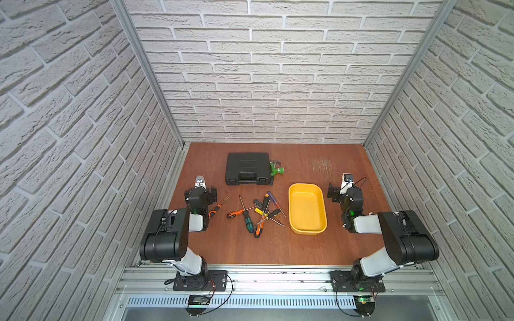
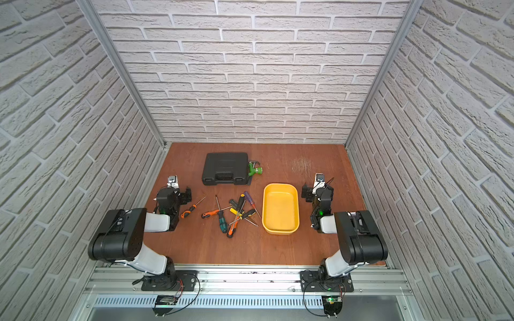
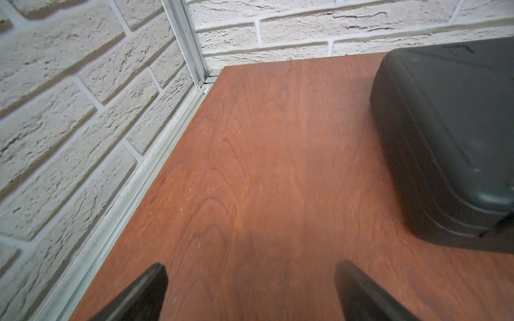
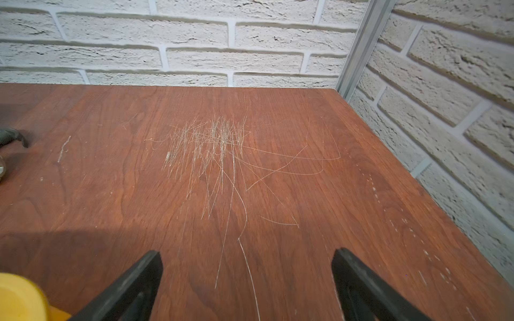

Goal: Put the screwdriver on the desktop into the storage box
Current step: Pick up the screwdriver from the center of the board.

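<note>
Several screwdrivers (image 1: pixel 262 212) lie in a crossed heap on the desktop (image 1: pixel 278 250), mid-table in both top views. One orange-and-black screwdriver (image 1: pixel 215 210) lies apart, just right of my left gripper (image 1: pixel 212 194). The storage box (image 1: pixel 306 185), a yellow tub with nothing in it, stands right of the heap. My right gripper (image 1: pixel 332 191) hovers past its far right corner. In the wrist views both the left gripper (image 3: pixel 250 275) and the right gripper (image 4: pixel 246 261) are open over bare wood, holding nothing. A corner of the storage box (image 4: pixel 19 297) shows in the right wrist view.
A black tool case (image 1: pixel 247 168) sits at the back, also close to the left gripper as the tool case (image 3: pixel 450 139). A green tool (image 1: pixel 276 170) lies against its right side. A scuffed patch (image 4: pixel 211 144) marks the wood. Brick walls enclose three sides.
</note>
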`<state>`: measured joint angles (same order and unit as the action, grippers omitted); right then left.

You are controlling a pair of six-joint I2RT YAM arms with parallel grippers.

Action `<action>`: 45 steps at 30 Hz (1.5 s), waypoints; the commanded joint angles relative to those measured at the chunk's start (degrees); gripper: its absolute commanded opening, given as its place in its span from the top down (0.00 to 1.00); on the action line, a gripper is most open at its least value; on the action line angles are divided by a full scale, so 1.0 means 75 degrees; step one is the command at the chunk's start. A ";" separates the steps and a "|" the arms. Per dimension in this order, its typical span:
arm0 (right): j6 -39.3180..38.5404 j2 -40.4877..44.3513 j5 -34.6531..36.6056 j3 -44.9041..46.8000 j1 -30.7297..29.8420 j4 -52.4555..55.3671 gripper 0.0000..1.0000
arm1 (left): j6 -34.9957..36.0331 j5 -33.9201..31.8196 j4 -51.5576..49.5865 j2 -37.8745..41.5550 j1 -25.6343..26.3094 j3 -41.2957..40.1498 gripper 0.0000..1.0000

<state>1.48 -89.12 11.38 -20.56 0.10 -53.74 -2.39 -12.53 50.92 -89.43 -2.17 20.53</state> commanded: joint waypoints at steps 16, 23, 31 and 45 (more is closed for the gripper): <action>-0.0068 0.0059 -0.0111 0.0057 -0.0036 -0.0305 0.01 | 0.0015 0.0079 0.0160 0.0053 -0.0031 0.0117 0.02; 0.0780 0.3184 0.0728 -0.0690 -0.0409 0.3930 0.01 | 0.0224 -0.0682 0.0125 0.0703 0.0308 -0.0092 0.02; 0.3932 0.6526 0.0743 -0.0762 -0.0173 0.8319 0.01 | -0.2429 -0.4186 -0.6047 0.2983 0.1219 0.2282 0.02; 0.4615 0.5173 -0.0622 -0.3849 -0.1595 1.1982 0.03 | -0.5858 -0.1441 -1.1779 0.4148 0.4026 0.3471 0.24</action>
<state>34.22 -50.43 18.22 -50.59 -12.49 36.91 -38.70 -27.97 -28.38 -61.39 24.38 49.60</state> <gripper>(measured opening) 0.988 0.784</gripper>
